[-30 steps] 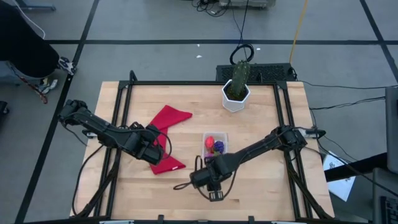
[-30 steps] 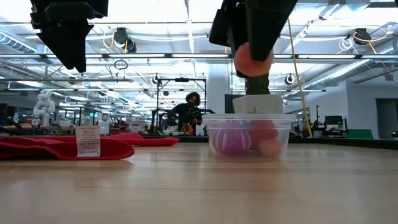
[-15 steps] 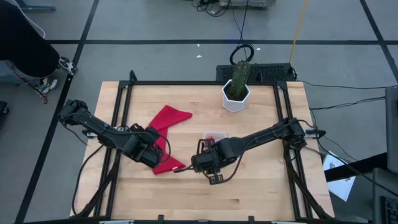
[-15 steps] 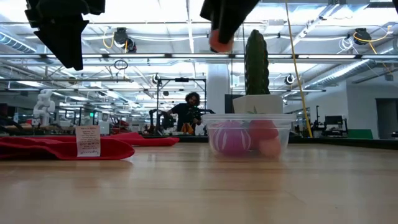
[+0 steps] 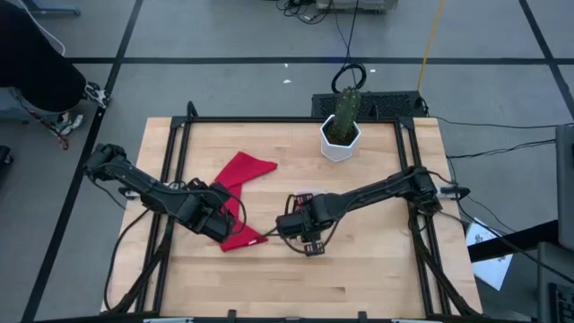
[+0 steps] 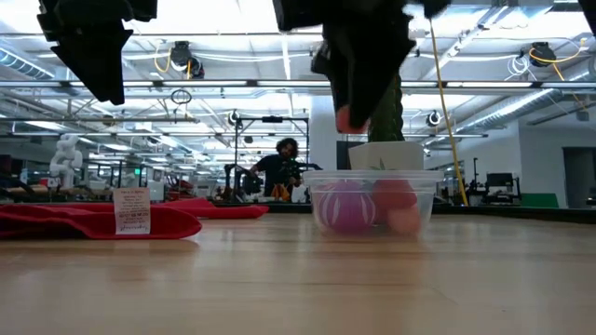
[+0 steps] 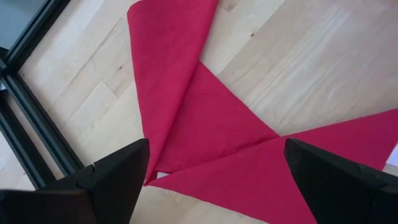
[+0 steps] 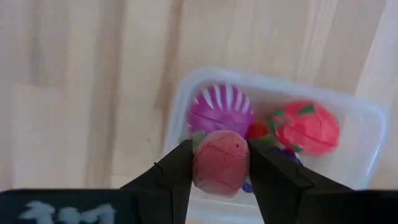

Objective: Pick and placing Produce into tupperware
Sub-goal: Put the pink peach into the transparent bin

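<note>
Right wrist view: tupperware (image 8: 367, 134) holds purple-striped piece (image 8: 221, 109), red piece (image 8: 306, 127), possibly more.

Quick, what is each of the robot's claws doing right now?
Left gripper: open, empty, above the red cloth.
Right gripper: shut on a pink toy fruit, above the clear container.

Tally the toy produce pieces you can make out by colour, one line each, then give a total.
Purple with white stripes: 1, in the tupperware
Red with green leaves: 1, in the tupperware
Pink-red: 1, between the right gripper fingers, above the tupperware
Total: 3 clearly countable; small bits partly hidden beneath are not counted.
</note>
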